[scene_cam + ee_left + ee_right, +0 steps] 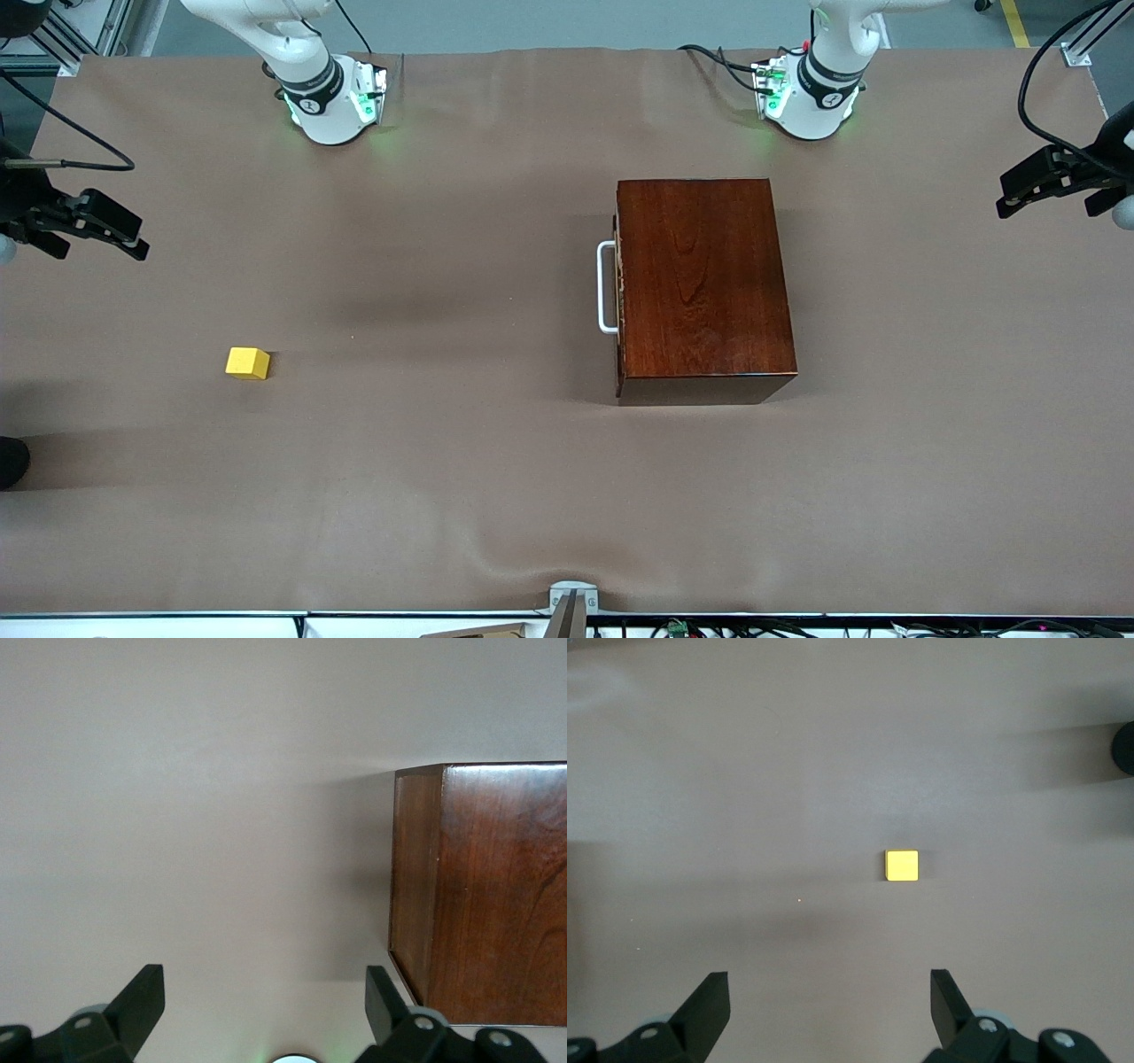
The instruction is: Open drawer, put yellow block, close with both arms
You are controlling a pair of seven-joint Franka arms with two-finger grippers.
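The dark reddish-brown wooden box (704, 288) stands toward the left arm's end of the table. Its drawer is shut; only the white bar handle (607, 288) shows, facing the right arm's end. The yellow block (247, 362) lies on the cloth toward the right arm's end. My right gripper (140, 237) hangs open and empty in the air at that end; in its wrist view (829, 985) the block (902, 865) lies below, apart from the fingers. My left gripper (1001, 197) hangs open and empty past the box; its wrist view (264, 979) shows a box corner (496, 895).
Brown cloth (443, 496) covers the whole table. The two green-lit arm bases (332, 102) stand along the edge farthest from the front camera. A small camera mount (573, 604) sits at the nearest edge. A dark object (12, 461) pokes in at the right arm's end.
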